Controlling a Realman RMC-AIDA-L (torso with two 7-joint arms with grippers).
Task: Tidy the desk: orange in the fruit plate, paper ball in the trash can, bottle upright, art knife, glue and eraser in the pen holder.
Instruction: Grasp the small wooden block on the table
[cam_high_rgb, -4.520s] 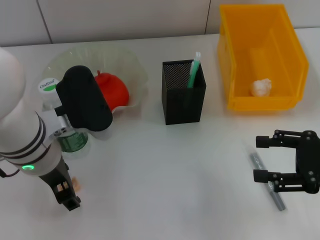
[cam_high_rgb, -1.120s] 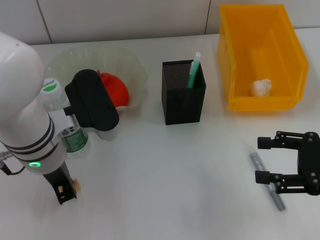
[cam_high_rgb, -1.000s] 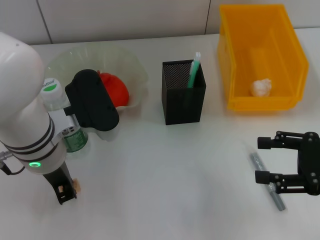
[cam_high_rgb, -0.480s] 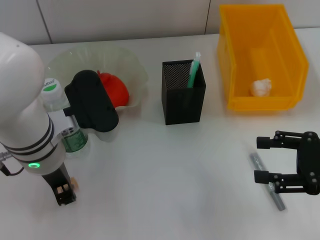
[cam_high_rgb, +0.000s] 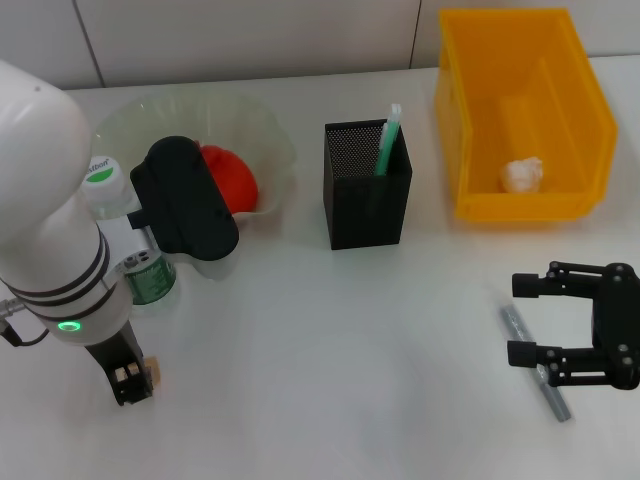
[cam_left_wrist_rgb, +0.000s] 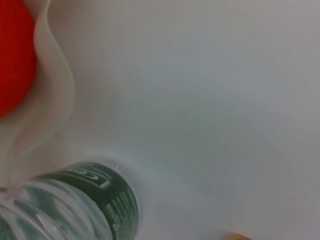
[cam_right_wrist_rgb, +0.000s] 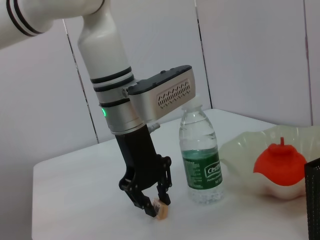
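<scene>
**Left tool pinching the eraser at the near-left of the counter**

At the near-left of the white counter (cam_high_rgb: 330, 330), the left tool (cam_high_rgb: 128, 382) points straight down with its black fingers (cam_right_wrist_rgb: 136, 192) drawn in around a small tan eraser (cam_right_wrist_rgb: 160, 210); the eraser sits at the fingertips, touching or just above the counter, I cannot tell which. Just behind the tool stands the clear plastic water bottle with a green label and white cap (cam_right_wrist_rgb: 200, 160), upright, close to the arm's white wrist. Beside the bottle, farther back, is the translucent wavy-edged fruit plate (cam_high_rgb: 265, 135), and the orange-red fruit (cam_high_rgb: 228, 178) lies inside it, partly hidden by the arm's black housing.

In the middle of the counter stands the black mesh square pen holder (cam_high_rgb: 367, 185), upright, with a green and white glue stick (cam_high_rgb: 387, 140) leaning in its right rear corner.

To the back right is the yellow plastic bin serving as trash can (cam_high_rgb: 520, 110), with the white crumpled paper ball (cam_high_rgb: 522, 175) lying on its floor near the front wall.

At the near right, the right tool (cam_high_rgb: 525, 318) hovers with its black fingers spread wide apart, holding nothing. The slim grey metal art knife (cam_high_rgb: 535, 363) lies flat on the counter under and between those fingers, running diagonally.
</scene>
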